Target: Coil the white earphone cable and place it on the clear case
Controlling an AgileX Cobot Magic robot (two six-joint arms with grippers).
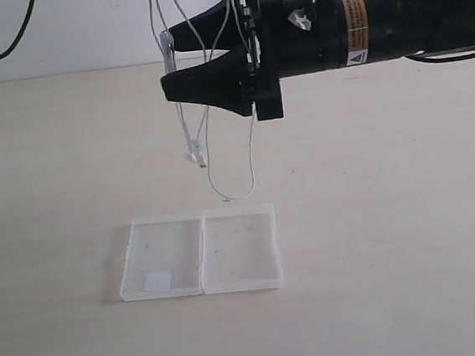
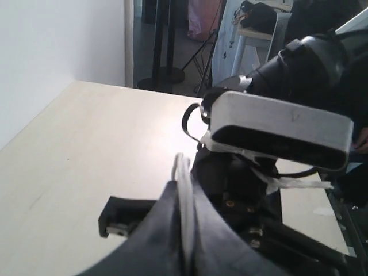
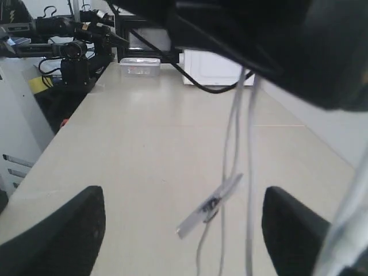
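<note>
**Q:** Where is the white earphone cable (image 1: 194, 153) hanging?

**A:** It is dangling in loose loops from my left gripper (image 2: 183, 190), which is pinching it tight. Its lowest loop is reaching down near the far edge of the clear case (image 1: 240, 249), which is lying open and flat on the pale table (image 1: 392, 213).

**Q:** And the right gripper (image 1: 167, 63)?

**A:** It is gaping wide beside the strands, holding nothing. A white wall (image 1: 80, 33) is backing the table.

The pale table (image 1: 411, 237) carries the clear case (image 1: 198, 253), which lies open and flat below the tips of the right gripper (image 1: 171, 58), its two halves side by side. A small white patch (image 1: 157, 280) shows in the half farther from that gripper's arm.
</note>
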